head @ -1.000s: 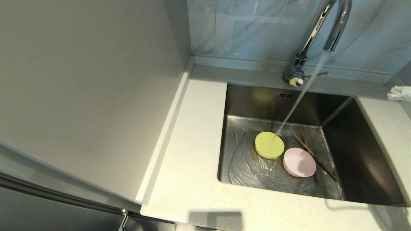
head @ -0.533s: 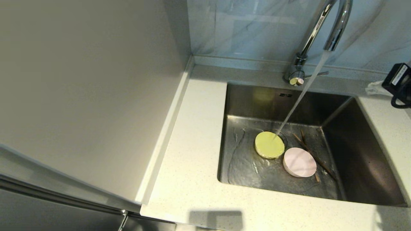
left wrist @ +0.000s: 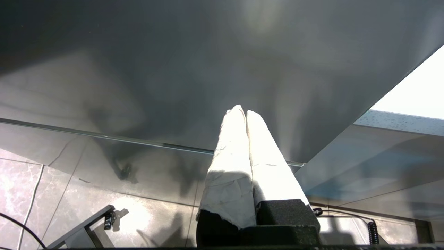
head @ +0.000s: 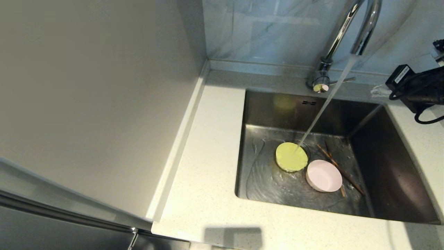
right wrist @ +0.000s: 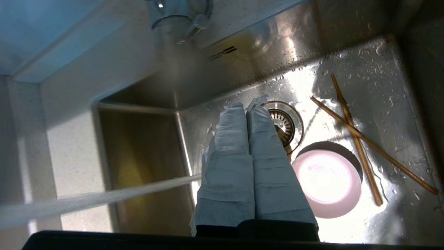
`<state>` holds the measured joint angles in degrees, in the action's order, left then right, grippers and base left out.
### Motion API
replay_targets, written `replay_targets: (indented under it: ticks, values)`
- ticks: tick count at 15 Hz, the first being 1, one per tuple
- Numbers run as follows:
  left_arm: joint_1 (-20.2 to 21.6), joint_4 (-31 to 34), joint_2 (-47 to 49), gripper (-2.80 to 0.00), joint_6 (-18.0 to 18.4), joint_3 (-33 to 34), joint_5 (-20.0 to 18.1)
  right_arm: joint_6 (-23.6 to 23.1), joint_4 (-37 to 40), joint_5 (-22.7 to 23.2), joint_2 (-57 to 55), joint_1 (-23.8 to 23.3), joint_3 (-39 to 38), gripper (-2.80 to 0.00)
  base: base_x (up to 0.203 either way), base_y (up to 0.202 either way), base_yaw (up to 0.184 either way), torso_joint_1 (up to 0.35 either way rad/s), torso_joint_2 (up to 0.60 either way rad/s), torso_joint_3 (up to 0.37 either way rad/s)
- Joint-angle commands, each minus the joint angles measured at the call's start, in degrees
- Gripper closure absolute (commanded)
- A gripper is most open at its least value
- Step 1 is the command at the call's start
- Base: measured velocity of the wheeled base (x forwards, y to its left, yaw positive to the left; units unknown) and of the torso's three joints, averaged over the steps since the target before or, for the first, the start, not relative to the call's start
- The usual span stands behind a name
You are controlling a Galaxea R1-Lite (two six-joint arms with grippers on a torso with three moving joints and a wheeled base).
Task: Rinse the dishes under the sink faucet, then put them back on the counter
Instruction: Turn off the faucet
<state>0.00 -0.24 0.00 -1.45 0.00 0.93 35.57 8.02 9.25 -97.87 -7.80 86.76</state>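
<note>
Head view: the chrome sink faucet (head: 350, 38) pours water onto the yellow-green bowl (head: 291, 157) over the drain of the steel sink (head: 388, 166). The pink bowl (head: 324, 175) touches it on the near right, brown chopsticks (head: 338, 166) crossed just beyond. The right arm enters far right above the counter (head: 208, 180).

Left wrist view: the left gripper (left wrist: 241, 111) hangs beside a cabinet, fingers pressed together, empty.

Right wrist view: the right gripper (right wrist: 247, 107), fingers together and empty, points down over the sink.

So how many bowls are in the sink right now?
2. The yellow-green bowl sits on the sink floor under the running water, over the drain; the pink bowl lies right beside it, against the chopsticks. None seem hidden.
</note>
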Motion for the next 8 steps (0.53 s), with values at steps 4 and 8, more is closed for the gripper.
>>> replay_targets:
  ticks: [4,8]
  values:
    - [0.00,-0.02,-0.18,0.00,-0.04,0.00,0.04,0.38,-0.19,1.19,-3.71,0.07,2.50,0.00,0.000,0.000,0.000,0.000,0.00,0.000]
    - [0.00,-0.02,-0.18,0.00,-0.04,0.00,0.04,0.76,-1.21,1.73,-5.23,1.14,3.87,0.00,0.000,0.000,0.000,0.000,0.00,0.000]
